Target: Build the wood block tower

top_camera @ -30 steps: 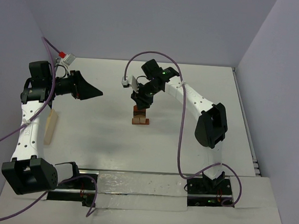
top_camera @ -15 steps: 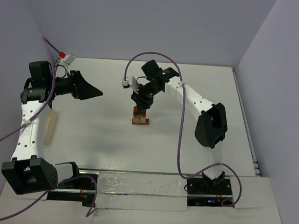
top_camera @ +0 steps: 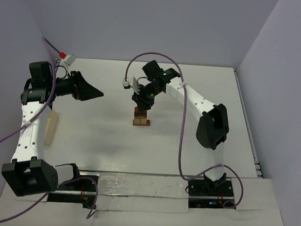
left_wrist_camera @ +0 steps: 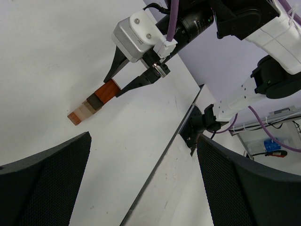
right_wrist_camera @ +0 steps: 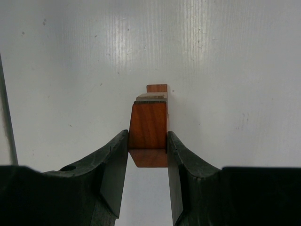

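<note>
Staying put, right gripper [right_wrist_camera: 147, 136] clamps the top block [right_wrist_camera: 148, 125] onto the tower [left_wrist_camera: 88, 109] beneath, seemingly seated; release looks due; left gripper [top_camera: 92, 92] gapes.

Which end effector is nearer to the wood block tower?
Right. The right end effector sits at the wood block tower, clamped on the top block; the left end effector hangs open, well off to the tower's left.

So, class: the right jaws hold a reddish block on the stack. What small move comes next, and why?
Probably open the right jaws slightly: the reddish block they pinch appears seated in line atop the tower, so releasing should leave it standing.
</note>
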`<action>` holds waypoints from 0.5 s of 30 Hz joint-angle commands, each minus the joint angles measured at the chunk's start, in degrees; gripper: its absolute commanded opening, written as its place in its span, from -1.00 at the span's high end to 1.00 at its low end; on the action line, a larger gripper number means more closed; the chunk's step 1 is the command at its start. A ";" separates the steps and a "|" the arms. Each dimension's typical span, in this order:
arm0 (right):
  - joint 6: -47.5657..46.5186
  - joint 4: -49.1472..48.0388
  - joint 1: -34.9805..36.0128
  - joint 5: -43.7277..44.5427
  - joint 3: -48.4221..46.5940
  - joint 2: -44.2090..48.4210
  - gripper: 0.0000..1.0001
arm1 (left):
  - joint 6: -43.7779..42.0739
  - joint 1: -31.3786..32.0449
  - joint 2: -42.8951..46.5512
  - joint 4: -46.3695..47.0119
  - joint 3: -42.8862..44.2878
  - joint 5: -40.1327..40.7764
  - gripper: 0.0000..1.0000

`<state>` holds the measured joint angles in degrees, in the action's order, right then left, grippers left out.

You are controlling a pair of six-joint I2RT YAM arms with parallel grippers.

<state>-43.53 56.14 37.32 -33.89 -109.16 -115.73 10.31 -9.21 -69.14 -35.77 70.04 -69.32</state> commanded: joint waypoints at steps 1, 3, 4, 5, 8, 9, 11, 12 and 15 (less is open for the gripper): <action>0.07 -1.91 -0.32 -0.65 -0.33 -0.89 0.19 | -0.11 -0.46 0.06 1.86 0.89 -1.69 -0.99; 0.20 -2.14 -0.26 -0.68 -0.17 -0.82 0.18 | -0.11 -0.49 0.18 1.84 0.86 -1.69 -0.99; 0.15 -2.17 -0.23 -0.65 -0.17 -0.86 0.18 | -0.20 -0.46 0.15 1.75 0.89 -1.65 -0.99; 0.11 -2.17 -0.23 -0.65 -0.17 -0.89 0.17 | -0.25 -0.46 0.05 1.67 0.92 -1.59 -0.99; 0.13 -2.24 -0.23 -0.68 -0.11 -0.82 0.17 | -0.09 -0.46 -0.03 1.78 1.06 -1.54 -0.99; 0.15 -2.15 -0.25 -0.74 -0.17 -0.84 0.17 | -0.02 -0.48 -0.03 1.89 1.04 -1.63 -0.99; 0.00 -2.17 -0.23 -0.65 -0.04 -0.91 0.15 | 0.04 -0.54 -0.03 2.00 1.00 -1.69 -0.99; -0.06 -2.17 -0.23 -0.65 0.11 -0.89 0.11 | -0.04 -0.54 -0.03 1.90 1.06 -1.69 -0.99; -0.07 -2.29 -0.23 -0.65 0.35 -0.82 0.03 | -0.20 -0.54 -0.03 1.67 0.98 -1.61 -0.98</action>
<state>-43.35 56.11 37.32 -33.90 -109.16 -115.79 10.30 -9.21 -69.14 -35.77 70.04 -69.32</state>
